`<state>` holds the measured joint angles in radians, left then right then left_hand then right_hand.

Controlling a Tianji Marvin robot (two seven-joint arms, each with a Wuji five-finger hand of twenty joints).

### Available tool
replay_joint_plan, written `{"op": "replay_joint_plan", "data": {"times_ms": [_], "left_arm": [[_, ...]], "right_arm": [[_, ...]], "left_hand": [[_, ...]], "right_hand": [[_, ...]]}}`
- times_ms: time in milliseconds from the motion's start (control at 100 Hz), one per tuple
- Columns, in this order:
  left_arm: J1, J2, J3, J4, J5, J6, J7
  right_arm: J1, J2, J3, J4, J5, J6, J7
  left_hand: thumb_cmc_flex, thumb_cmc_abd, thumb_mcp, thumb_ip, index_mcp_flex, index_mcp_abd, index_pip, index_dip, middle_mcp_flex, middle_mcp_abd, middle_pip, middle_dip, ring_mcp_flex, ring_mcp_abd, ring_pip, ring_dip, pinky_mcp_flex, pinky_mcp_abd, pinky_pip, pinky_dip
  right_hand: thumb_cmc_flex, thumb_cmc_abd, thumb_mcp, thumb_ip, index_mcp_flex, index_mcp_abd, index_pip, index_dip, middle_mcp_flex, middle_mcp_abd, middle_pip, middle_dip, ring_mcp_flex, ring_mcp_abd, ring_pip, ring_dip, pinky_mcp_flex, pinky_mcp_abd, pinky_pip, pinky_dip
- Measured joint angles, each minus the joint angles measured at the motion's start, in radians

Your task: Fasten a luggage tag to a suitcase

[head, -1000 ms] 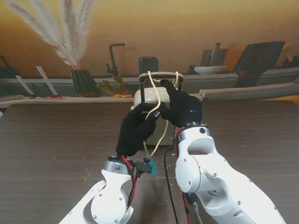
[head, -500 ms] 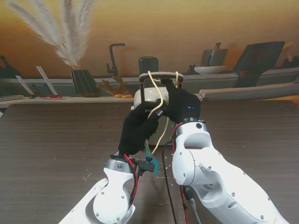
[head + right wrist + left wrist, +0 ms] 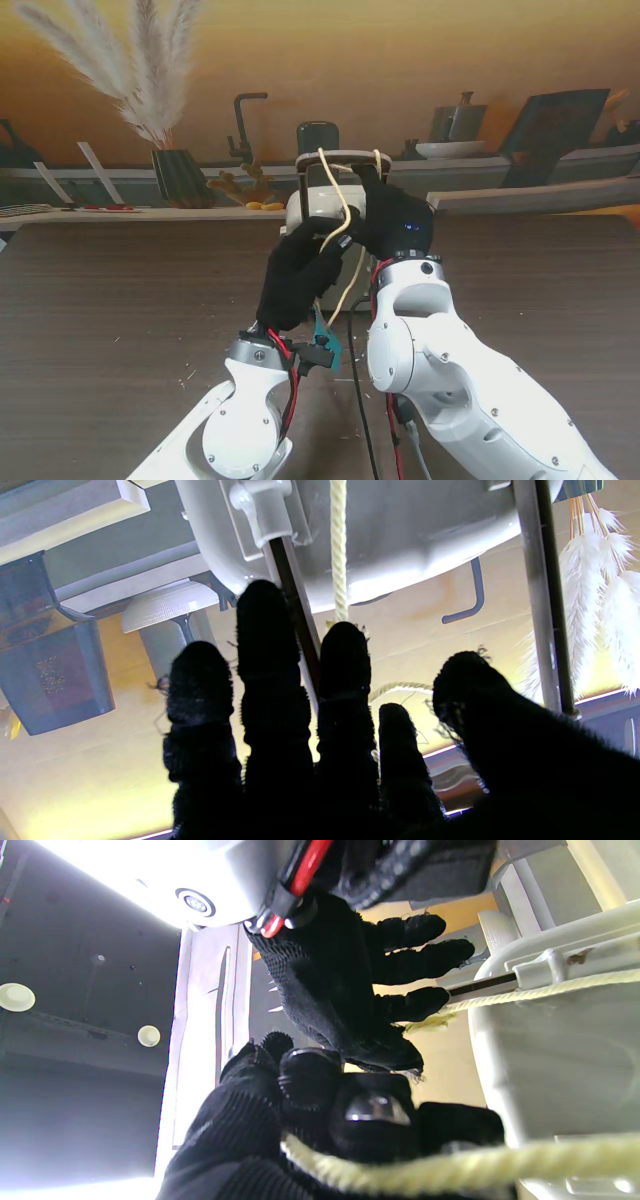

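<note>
A small white suitcase [image 3: 308, 207] stands upright at the table's far middle with its handle [image 3: 345, 157] pulled up. A yellow cord [image 3: 343, 205] is looped over the handle and hangs down its front. My black-gloved left hand [image 3: 300, 275] is shut on the cord [image 3: 450, 1165], just nearer to me than the case [image 3: 550, 1050]. A teal tag [image 3: 322, 345] hangs by my left wrist. My right hand [image 3: 398, 222] is at the handle's right post [image 3: 295, 605] with its fingers [image 3: 267, 630] apart around it. The cord's frayed end [image 3: 339, 550] touches a fingertip.
A dark vase of pampas grass [image 3: 180, 175] and a black tap-shaped stand [image 3: 245, 125] sit on the ledge behind the table. Black and red cables [image 3: 360, 390] run between my forearms. The dark wooden table [image 3: 120, 300] stretches to both sides.
My right hand has shifted only slightly at the handle's right post. My left hand has barely moved with the cord, and the teal tag is about where it was.
</note>
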<state>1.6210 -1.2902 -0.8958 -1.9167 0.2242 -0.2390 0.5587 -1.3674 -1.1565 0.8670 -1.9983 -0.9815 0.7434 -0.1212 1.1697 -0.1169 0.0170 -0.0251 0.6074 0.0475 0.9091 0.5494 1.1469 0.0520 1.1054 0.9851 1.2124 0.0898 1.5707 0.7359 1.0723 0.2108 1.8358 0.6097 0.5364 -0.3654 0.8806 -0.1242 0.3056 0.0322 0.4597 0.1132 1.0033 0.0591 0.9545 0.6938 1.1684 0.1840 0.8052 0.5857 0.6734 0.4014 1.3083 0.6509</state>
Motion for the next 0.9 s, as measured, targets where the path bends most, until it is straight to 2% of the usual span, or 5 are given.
{"op": "replay_joint_plan", "data": {"times_ms": [620,830,900], "left_arm": [[-0.013,-0.002,0.013,0.009,-0.004,0.0,-0.005],[-0.014,-0.003,0.015,0.011,-0.003,0.0,-0.005],[-0.014,-0.003,0.016,0.011,-0.003,0.0,-0.005]], "right_arm": [[0.012,0.0,-0.002,0.013,0.033,0.006,0.043],[-0.004,0.005,0.011,0.004,0.033,-0.011,0.058],[-0.014,0.007,0.016,-0.003,0.031,-0.02,0.061]], "left_hand": [[0.0,0.0,0.0,0.0,0.0,0.0,0.0,-0.011,0.0,0.0,0.0,0.0,0.0,0.0,0.0,0.0,0.0,0.0,0.0,0.0],[0.0,0.0,0.0,0.0,0.0,0.0,0.0,-0.011,0.0,0.0,0.0,0.0,0.0,0.0,0.0,0.0,0.0,0.0,0.0,0.0],[0.0,0.0,0.0,0.0,0.0,0.0,0.0,-0.011,0.0,0.0,0.0,0.0,0.0,0.0,0.0,0.0,0.0,0.0,0.0,0.0]], "right_hand": [[0.0,0.0,-0.02,0.0,-0.007,0.0,0.011,0.0,-0.011,0.007,0.0,0.0,0.0,0.0,-0.001,0.0,-0.002,0.0,-0.002,0.0],[0.0,0.003,-0.02,0.0,0.082,-0.037,0.047,0.003,-0.011,0.008,0.0,0.0,0.0,0.001,-0.001,0.0,-0.002,0.0,-0.002,0.0],[0.0,0.003,-0.02,0.0,0.127,-0.06,0.039,0.079,-0.011,0.009,0.0,0.0,0.0,0.001,-0.001,0.0,-0.002,0.0,-0.002,0.0]]}}
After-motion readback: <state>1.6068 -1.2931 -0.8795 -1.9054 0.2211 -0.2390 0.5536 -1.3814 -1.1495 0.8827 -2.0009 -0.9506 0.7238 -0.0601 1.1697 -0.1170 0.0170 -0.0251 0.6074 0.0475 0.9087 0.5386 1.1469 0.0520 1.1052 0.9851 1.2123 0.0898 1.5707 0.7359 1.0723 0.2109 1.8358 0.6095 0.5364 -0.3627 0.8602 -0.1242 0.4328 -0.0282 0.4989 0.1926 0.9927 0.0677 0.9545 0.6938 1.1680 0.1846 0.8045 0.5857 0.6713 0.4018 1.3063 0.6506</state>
